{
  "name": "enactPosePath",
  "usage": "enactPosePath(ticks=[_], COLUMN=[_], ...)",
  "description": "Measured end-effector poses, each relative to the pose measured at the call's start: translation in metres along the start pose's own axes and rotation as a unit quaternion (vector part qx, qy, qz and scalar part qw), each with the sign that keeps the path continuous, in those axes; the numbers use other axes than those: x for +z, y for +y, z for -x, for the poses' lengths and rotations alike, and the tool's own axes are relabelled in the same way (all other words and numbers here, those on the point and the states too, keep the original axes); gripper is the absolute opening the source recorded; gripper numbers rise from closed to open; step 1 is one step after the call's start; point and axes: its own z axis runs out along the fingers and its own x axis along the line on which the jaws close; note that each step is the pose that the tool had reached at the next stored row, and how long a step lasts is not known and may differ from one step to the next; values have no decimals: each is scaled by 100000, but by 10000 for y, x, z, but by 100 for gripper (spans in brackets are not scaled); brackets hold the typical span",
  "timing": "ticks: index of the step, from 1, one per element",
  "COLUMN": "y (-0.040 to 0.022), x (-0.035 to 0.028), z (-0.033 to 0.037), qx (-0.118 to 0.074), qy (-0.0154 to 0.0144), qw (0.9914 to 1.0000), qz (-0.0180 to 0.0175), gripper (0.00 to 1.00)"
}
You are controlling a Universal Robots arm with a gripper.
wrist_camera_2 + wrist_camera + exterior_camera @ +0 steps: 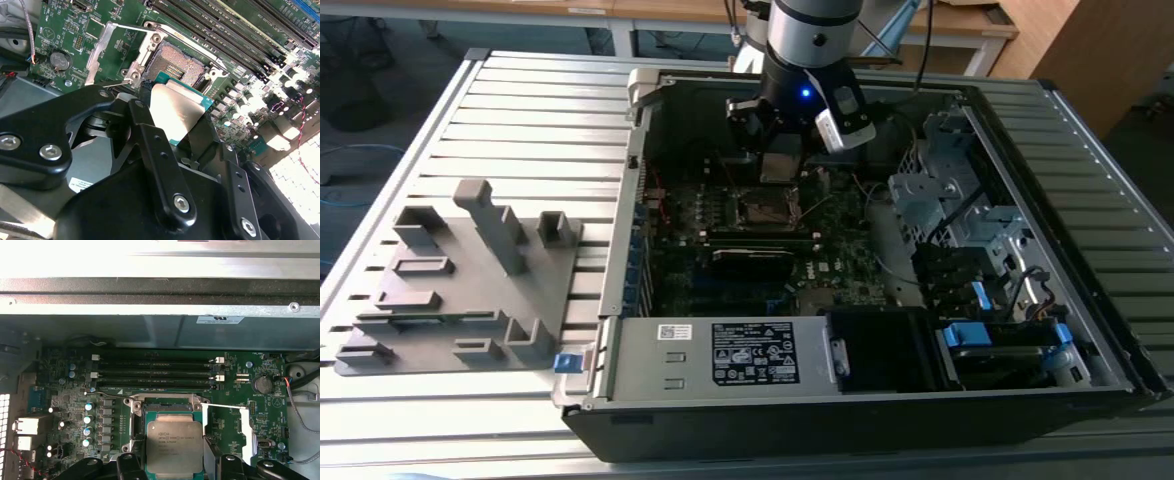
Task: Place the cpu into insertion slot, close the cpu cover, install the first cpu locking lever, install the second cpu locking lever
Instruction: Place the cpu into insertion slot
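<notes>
My gripper (781, 158) hangs inside the open computer case, shut on the cpu (176, 111), a flat square chip with a dull grey metal top. Black fingers (145, 107) clamp two opposite edges of it. In the first wrist view the cpu (174, 444) hovers just over the insertion slot (167, 409), partly covering it. The insertion slot (176, 65) shows its dark brownish centre bare. The cpu cover (102, 47), a thin silver frame, is swung open beside the slot. Thin silver locking levers (131, 27) stand released along the socket's sides. In the exterior view the slot (767, 207) lies just below the gripper.
Long black memory slots (155, 371) run beside the socket. A power supply (747, 355) with a white label fills the case's near side, and drive cages (947, 200) and cables crowd the exterior view's right. A grey fixture tray (467, 270) lies on the slatted table.
</notes>
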Motion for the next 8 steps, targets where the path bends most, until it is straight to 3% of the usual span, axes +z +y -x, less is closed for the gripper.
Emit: enactPosePath(ticks=[3, 8], y=[-1, -3], x=[5, 19], z=[0, 0], qx=[716, 4802], qy=[-86, -574], qw=[99997, 99883], qz=[5, 1], gripper=[54, 54])
